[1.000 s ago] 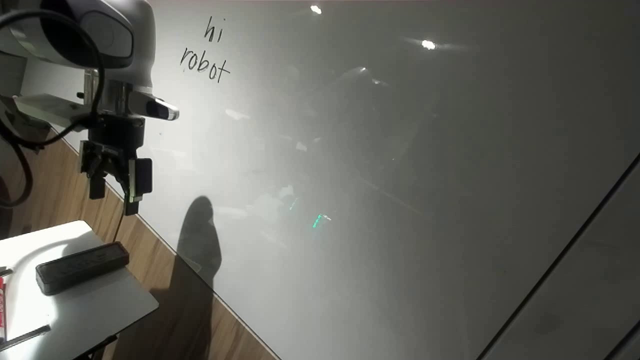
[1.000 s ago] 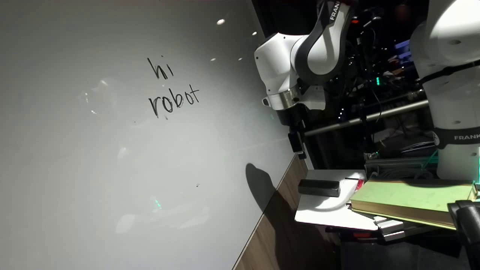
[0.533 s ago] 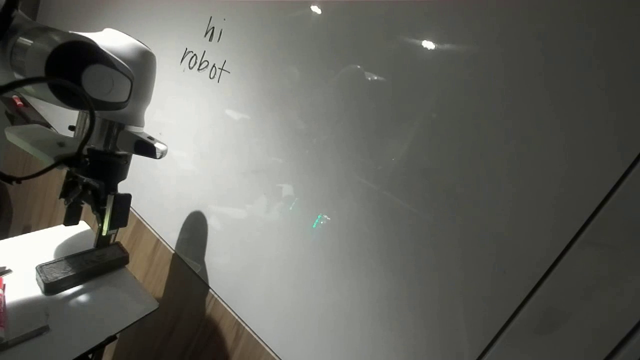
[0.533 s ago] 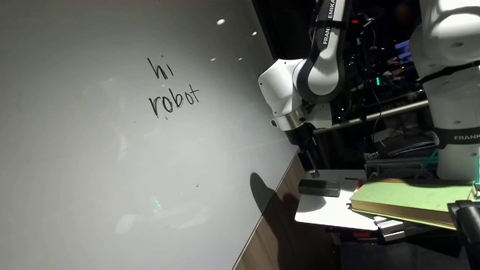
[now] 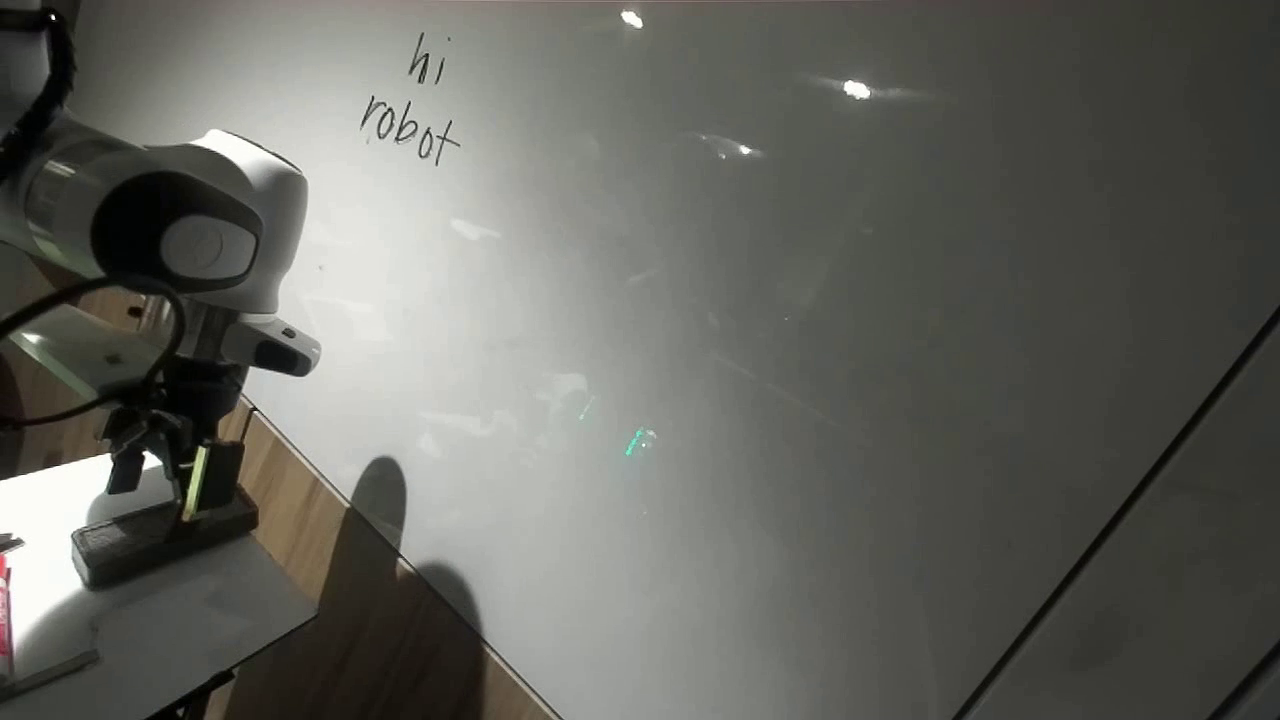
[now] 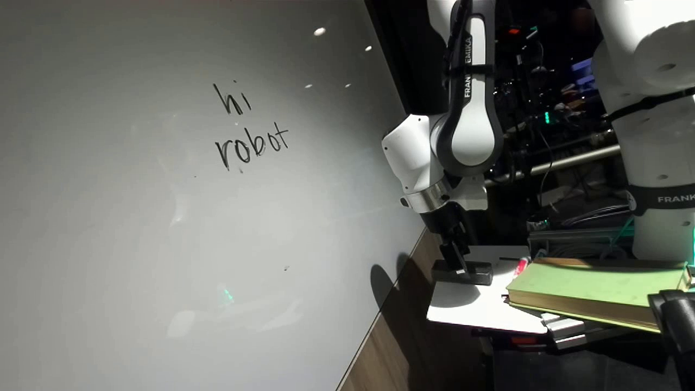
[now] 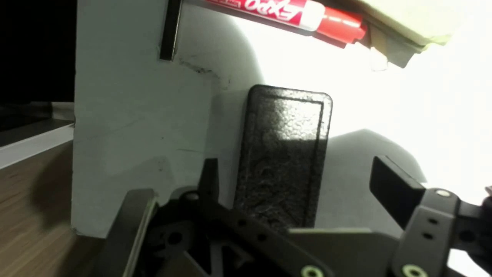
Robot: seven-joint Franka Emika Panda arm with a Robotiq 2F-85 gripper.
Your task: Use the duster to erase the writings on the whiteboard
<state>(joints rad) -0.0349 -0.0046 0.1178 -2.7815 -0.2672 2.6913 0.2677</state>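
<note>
The hand [image 7: 295,166], spread wide, straddles the ungripped duster [image 7: 283,154], and the writings [image 6: 247,132] stand whole in 2 lines on the whiteboard [image 5: 750,330], so grasping and erasing apparently remain.

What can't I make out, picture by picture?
Duster: near end hidden behind the tool in the wrist view; underside, in every view, by the white panel beneath.
Red Expo marker: tail cut off by the wrist view's top edge.
Dark speck on the whiteboard: too small to identify, in an exterior view.
</note>
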